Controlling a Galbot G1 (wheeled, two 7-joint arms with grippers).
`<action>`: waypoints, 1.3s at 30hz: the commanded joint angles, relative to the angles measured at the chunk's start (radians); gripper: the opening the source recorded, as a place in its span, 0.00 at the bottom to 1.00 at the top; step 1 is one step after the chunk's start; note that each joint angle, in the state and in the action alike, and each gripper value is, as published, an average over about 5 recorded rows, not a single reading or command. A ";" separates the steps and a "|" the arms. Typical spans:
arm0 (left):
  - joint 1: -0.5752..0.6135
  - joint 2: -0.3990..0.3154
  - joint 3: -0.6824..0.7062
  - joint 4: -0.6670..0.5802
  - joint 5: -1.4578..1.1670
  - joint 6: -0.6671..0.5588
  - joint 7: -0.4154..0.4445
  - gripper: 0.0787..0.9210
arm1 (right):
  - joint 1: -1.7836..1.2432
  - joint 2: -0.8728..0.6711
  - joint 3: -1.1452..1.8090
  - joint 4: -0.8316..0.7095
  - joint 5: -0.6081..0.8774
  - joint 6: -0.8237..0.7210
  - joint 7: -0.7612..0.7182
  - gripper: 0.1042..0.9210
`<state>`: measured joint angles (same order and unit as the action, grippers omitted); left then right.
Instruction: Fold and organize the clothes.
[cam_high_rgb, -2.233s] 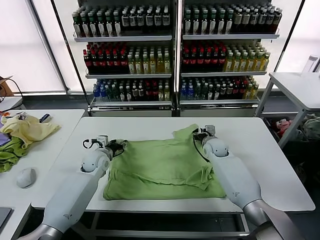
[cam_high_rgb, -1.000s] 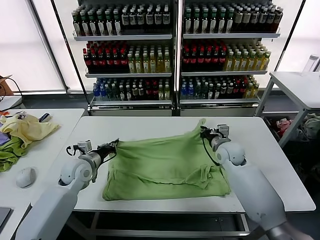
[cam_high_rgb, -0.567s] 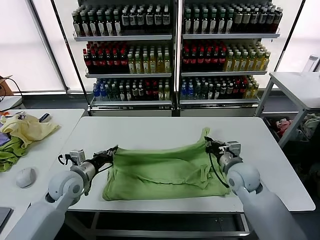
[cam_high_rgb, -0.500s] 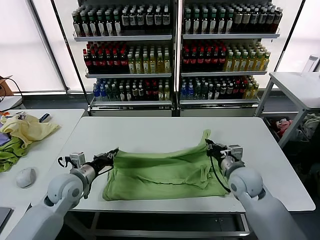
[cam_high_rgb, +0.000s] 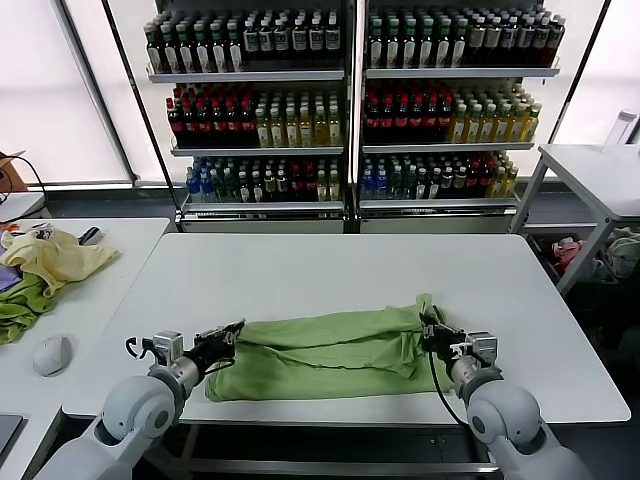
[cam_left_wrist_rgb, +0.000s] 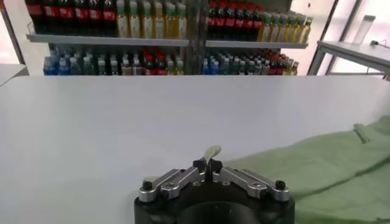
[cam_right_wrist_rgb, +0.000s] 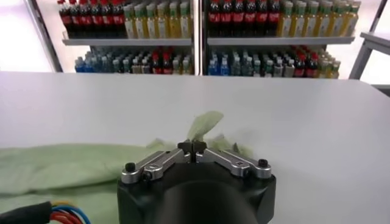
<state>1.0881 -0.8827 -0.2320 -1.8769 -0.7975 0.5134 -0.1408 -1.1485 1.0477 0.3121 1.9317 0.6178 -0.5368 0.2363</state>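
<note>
The light lime-green T-shirt (cam_high_rgb: 325, 350) lies folded into a long band across the near part of the white table (cam_high_rgb: 330, 265). My left gripper (cam_high_rgb: 234, 331) is shut on the shirt's left corner; a tab of green cloth sticks out between its fingertips in the left wrist view (cam_left_wrist_rgb: 208, 163). My right gripper (cam_high_rgb: 428, 323) is shut on the right corner, with cloth (cam_right_wrist_rgb: 204, 123) bunched up above its tips in the right wrist view (cam_right_wrist_rgb: 192, 146). The printed graphic is hidden.
A second white table (cam_high_rgb: 100, 250) on the left holds a pale yellow garment (cam_high_rgb: 55, 256), an olive-green cloth (cam_high_rgb: 18, 312) and a grey mouse (cam_high_rgb: 51, 355). Shelves of bottles (cam_high_rgb: 350, 100) stand behind. Another table (cam_high_rgb: 600, 175) stands at the right.
Both grippers have pulled the shirt's far edge toward the near edge of the table, folding it over into a narrower band. Both arms have drawn back toward me.
</note>
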 joint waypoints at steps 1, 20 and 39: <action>0.041 -0.031 0.008 -0.020 0.140 -0.043 -0.012 0.12 | -0.051 0.019 0.014 0.000 -0.034 -0.016 0.003 0.15; 0.216 -0.247 -0.038 -0.025 0.507 -0.125 -0.251 0.76 | -0.100 0.013 0.036 0.080 -0.083 0.013 -0.004 0.81; 0.220 -0.222 -0.063 -0.017 0.288 -0.007 -0.168 0.47 | -0.102 -0.001 0.046 0.088 -0.075 0.015 -0.003 0.88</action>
<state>1.2871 -1.1082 -0.2664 -1.8961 -0.3866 0.4518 -0.3312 -1.2465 1.0458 0.3570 2.0168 0.5452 -0.5227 0.2331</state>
